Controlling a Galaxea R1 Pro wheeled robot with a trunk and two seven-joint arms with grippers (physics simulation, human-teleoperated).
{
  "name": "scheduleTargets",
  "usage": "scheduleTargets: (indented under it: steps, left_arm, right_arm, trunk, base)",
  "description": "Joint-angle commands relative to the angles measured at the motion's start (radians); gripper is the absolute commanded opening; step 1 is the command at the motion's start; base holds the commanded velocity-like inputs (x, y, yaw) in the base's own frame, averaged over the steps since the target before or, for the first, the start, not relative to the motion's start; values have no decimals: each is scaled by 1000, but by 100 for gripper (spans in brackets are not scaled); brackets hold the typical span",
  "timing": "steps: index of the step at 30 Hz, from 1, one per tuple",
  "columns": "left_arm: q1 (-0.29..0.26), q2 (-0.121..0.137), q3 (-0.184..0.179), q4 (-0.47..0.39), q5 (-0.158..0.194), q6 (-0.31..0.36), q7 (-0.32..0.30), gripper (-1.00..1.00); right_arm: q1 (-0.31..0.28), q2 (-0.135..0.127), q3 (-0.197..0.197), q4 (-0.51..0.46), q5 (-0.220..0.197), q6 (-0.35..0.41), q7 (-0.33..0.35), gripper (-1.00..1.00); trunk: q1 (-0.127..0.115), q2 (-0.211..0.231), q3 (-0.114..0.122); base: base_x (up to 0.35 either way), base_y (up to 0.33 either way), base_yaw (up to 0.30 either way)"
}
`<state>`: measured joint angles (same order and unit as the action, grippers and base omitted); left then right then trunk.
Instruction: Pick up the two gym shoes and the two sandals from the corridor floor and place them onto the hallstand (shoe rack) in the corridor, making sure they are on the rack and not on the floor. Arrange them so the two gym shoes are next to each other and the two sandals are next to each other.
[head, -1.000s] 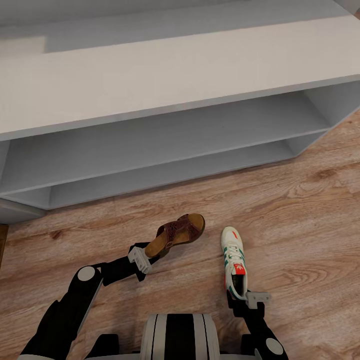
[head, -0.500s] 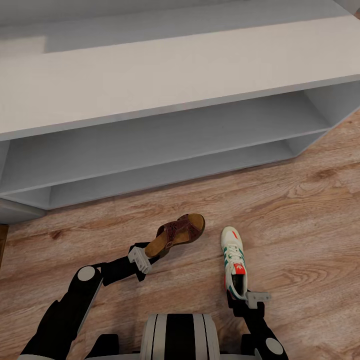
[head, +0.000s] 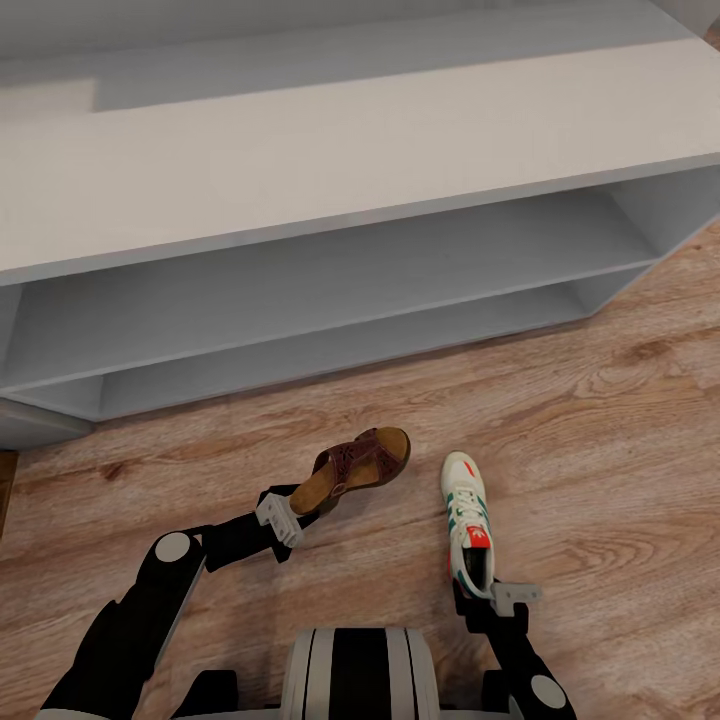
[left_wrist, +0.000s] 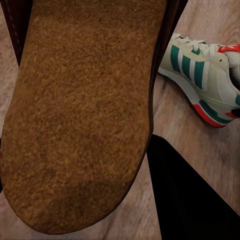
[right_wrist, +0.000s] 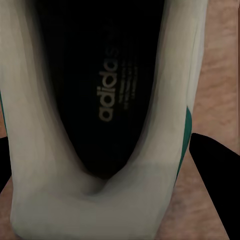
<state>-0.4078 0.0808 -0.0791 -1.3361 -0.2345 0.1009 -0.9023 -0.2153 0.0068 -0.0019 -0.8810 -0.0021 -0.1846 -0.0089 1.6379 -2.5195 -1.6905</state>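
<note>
Home corridor: wood-plank floor, grey shoe rack with 2 open shelves.

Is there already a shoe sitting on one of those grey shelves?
No, both open shelves of the hallstand look bare in the head view.

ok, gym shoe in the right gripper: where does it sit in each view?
Head view: gym shoe at lower right, toe towards the hallstand, heel at the right gripper.
Left wrist view: gym shoe at the upper right corner, beyond the sandal.
Right wrist view: gym shoe close up, looking into its dark insole.
Shared landmark: corridor floor.
</note>
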Motion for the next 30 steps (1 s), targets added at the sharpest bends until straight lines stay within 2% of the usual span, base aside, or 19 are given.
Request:
scheduleTargets:
  steps: [1,19,21,24,30]
  left_arm:
    - [0,0,-1,-2,-3,8,-4,-100]
    - [0,0,-1,-1,-3,8,-4,-100]
    - [0,0,-1,-1,-3,8,-4,-100]
    - [0,0,-1,-2,-3,8,-4,-100]
    - [0,0,-1,-1,-3,9,-4,-100]
  right_arm:
    - [0,0,0,0,-1,-3,0,-100]
    - [1,-1,-3,-4,-5,-3,1,-100]
    - [1,-2,-3,-26,-6,-2,1,-100]
    - [6,-1,-4,-117,-8,-1,1,-100]
    - [9,-1,-4,-189,-9,6,1,-100]
  trunk:
    - [-1,0,4]
    - [-9,4,73]
    - [-10,5,82]
    - [-11,5,98]
    - [-14,7,130]
  base:
    - [0,0,0]
    - [0,0,0]
    - [0,0,0]
    - [0,0,0]
    - [0,0,0]
